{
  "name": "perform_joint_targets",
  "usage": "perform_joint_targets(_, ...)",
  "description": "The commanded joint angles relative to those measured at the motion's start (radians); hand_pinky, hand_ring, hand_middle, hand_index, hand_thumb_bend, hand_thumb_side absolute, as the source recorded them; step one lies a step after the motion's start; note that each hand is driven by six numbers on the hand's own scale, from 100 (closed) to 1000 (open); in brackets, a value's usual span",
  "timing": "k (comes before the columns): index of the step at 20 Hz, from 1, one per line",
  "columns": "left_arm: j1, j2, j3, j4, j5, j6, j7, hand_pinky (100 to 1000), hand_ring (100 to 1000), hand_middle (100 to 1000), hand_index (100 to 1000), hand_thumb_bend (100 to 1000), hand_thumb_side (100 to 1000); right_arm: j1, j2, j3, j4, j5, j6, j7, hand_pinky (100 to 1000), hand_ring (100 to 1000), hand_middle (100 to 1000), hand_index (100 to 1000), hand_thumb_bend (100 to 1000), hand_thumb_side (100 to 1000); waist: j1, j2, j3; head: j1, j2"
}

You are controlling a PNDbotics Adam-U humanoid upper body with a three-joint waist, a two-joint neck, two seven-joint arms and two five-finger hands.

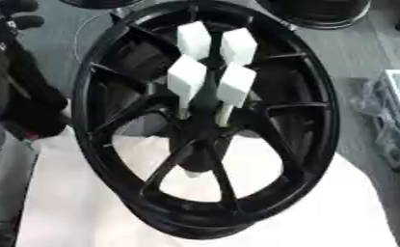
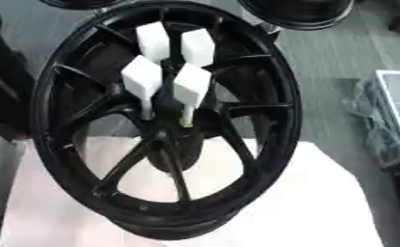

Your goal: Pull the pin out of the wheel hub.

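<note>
A large black spoked wheel hub (image 1: pixel 110 87) stands tilted on a white-covered table (image 1: pixel 329 212), its face turned toward me. Several white pins with blocky white heads stick out of its centre. Two heads (image 1: pixel 193 39) (image 1: pixel 238 46) sit higher and two (image 1: pixel 186 77) (image 1: pixel 236 83) lower, and the thin stems of the lower two run down into the hub centre (image 1: pixel 201 129). A black arm (image 1: pixel 26 91) fills the left edge, with what looks like my left hand (image 1: pixel 16 13) at the top left corner, apart from the pins. My right hand does not show.
Two more black wheels (image 1: pixel 321 12) (image 2: pixel 76 3) lie at the top edge on the grey floor. A clear plastic bag and a light tray (image 2: pixel 393 111) sit at the right edge. The white cover ends near the wheel's left side.
</note>
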State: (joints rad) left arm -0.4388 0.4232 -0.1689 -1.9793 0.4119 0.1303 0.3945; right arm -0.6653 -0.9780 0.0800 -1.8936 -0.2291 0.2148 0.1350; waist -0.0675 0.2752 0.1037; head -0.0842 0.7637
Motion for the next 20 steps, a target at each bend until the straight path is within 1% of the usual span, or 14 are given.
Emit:
perform_joint_targets(1,-0.005,0.024,0.007,-0.021,-0.008,0.002,0.002,649,622,530,659,130,682,-0.021,0.011,0.032,-0.062,0.060,0.065,0.005,717,831,645,828,128,100,0.001,-0.027,-0.002,-0.001,0.005)
perform_joint_targets(3,-0.005,0.024,0.007,-0.021,-0.008,0.002,0.002,650,622,530,659,130,682,-0.021,0.016,0.047,-0.088,0.077,0.094,0.001,713,827,648,830,145,100,0.000,-0.028,-0.003,0.001,0.005)
perform_joint_targets(5,-0.004,0.026,0.006,-0.021,-0.009,0.002,0.002,650,623,530,659,131,683,-0.031,0.015,0.103,-0.102,0.105,0.109,0.029,717,829,653,833,155,108,-0.004,-0.030,-0.002,0.007,0.006)
perform_joint_targets(8,-0.003,0.028,0.006,-0.021,-0.008,0.002,0.001,650,623,530,659,130,682,-0.037,0.012,0.145,-0.106,0.147,0.116,0.072,723,830,657,835,166,148,-0.007,-0.032,-0.003,0.012,0.006)
perform_joint_targets(9,-0.003,0.029,0.006,-0.021,-0.009,0.002,0.001,650,623,530,659,130,682,-0.037,0.010,0.155,-0.106,0.158,0.117,0.086,726,830,655,836,256,109,-0.007,-0.033,-0.004,0.013,0.006)
perform_joint_targets(10,-0.003,0.030,0.006,-0.021,-0.009,0.002,0.001,650,623,530,659,130,682,-0.037,0.008,0.165,-0.106,0.169,0.117,0.101,727,829,656,836,172,168,-0.008,-0.034,-0.004,0.013,0.006)
perform_joint_targets(13,-0.002,0.031,0.006,-0.021,-0.009,0.002,0.002,649,623,530,659,128,682,-0.036,0.002,0.190,-0.106,0.199,0.116,0.131,734,834,654,834,193,199,-0.010,-0.035,-0.004,0.010,0.006)
perform_joint_targets(16,-0.002,0.033,0.005,-0.021,-0.009,0.004,0.002,649,622,529,658,129,682,-0.031,-0.002,0.213,-0.106,0.227,0.129,0.149,737,833,653,834,199,211,-0.012,-0.037,-0.005,0.004,0.006)
perform_joint_targets(20,-0.001,0.035,0.003,-0.021,-0.011,0.006,0.000,649,622,528,658,125,681,-0.031,-0.004,0.242,-0.106,0.253,0.146,0.137,735,825,645,830,189,204,-0.013,-0.036,-0.004,0.000,0.006)
